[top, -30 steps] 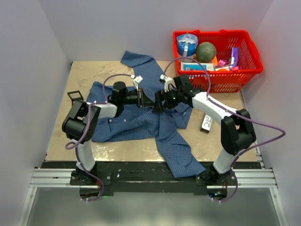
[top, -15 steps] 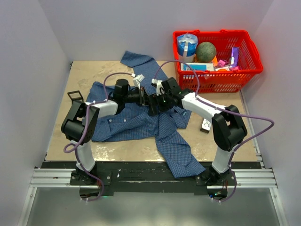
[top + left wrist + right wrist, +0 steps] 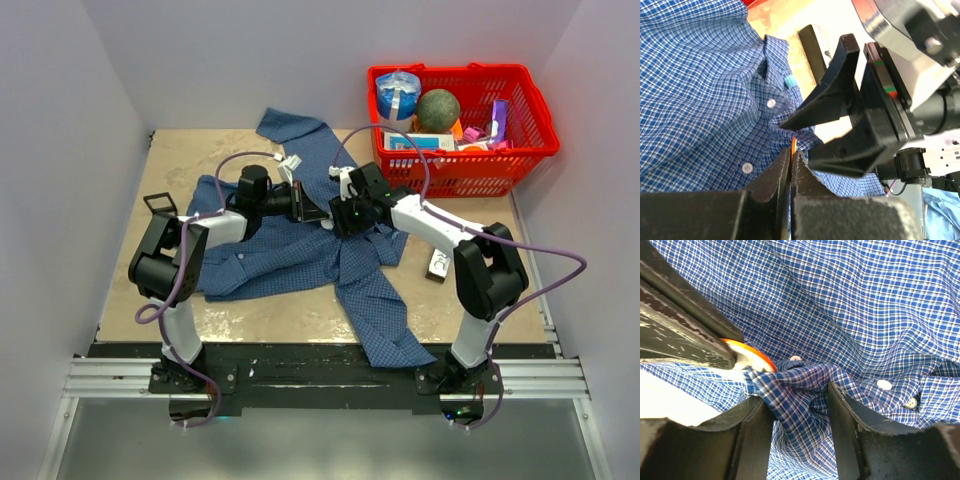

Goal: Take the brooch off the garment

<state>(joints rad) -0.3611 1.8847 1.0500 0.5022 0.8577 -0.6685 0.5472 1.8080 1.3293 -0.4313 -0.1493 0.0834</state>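
Note:
The garment [image 3: 290,255], a blue checked shirt, lies spread on the table and fills most of the right wrist view and about half of the left. Only a thin orange edge of the brooch [image 3: 793,144] shows in the left wrist view, pinched in my shut left gripper [image 3: 792,156]. In the right wrist view the brooch [image 3: 751,356] is an orange-rimmed disc at the tip of the left fingers [image 3: 685,347]. My right gripper [image 3: 796,396] straddles a raised fold of shirt just below the brooch, jaws part-way open, cloth touching both fingers. Both grippers [image 3: 318,213] [image 3: 338,218] meet over the shirt's middle.
A red basket [image 3: 520,110] of assorted items stands at the back right. A small box [image 3: 438,263] lies beside the shirt on the right, and a black clip-like object [image 3: 158,204] lies at the left. Walls close in on three sides.
My right gripper has moved left to meet the left gripper and its jaws have narrowed around the shirt fold. The left gripper has stayed shut and pulled slightly back with the cloth.

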